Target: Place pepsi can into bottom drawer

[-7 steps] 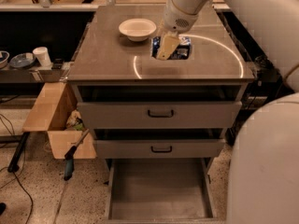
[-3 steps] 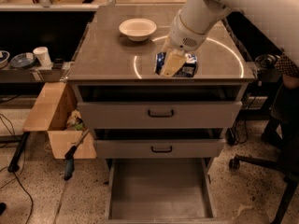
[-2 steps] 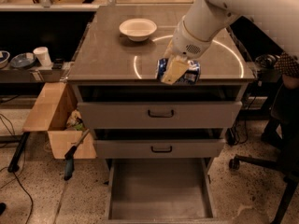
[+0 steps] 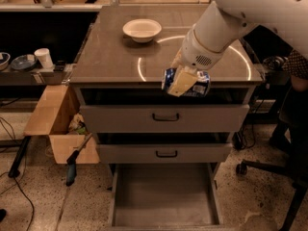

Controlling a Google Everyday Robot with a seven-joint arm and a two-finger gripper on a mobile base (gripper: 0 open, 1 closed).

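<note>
One pepsi can (image 4: 201,87) clamped in my gripper (image 4: 183,83) over cabinet's (image 4: 110,57) front edge; mid-carry, nxt lower into open bottom drawer (image 4: 163,196).

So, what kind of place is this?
Probably a robotics lab or workshop: the gripper holds a small blue drink can by the front edge of a grey metal three-drawer cabinet; a brown cardboard box and a wheeled chair base stand nearby.
</note>
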